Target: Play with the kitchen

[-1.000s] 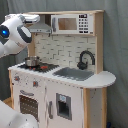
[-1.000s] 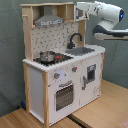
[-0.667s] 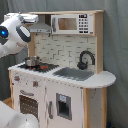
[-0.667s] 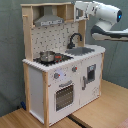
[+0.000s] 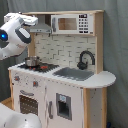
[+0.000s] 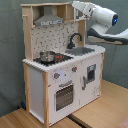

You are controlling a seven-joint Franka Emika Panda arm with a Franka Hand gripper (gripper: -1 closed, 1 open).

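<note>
Up high, the arm [image 5: 15,37] reaches toward the top of the kitchen [image 5: 62,75], its white links entering from the first exterior view's left and, in the second exterior view, from the right [image 6: 102,20]. The gripper's end sits near the grey hood [image 6: 48,20] at the upper shelf level; I cannot tell whether its fingers are parted or closed, or whether they hold anything.

The kitchen stands upright on a wooden floor [image 6: 95,112], in front of a grey curtain [image 6: 10,60]. In the first exterior view a microwave [image 5: 72,23] fills the upper shelf beside the hood. Below, a black faucet [image 5: 84,58] arches over the sink [image 5: 75,74], and a small metal pot [image 5: 31,61] rests on the stove [image 5: 35,66]. In the second exterior view, the oven door [image 6: 64,95] is shut, with two knobs [image 6: 56,76] just above it.
</note>
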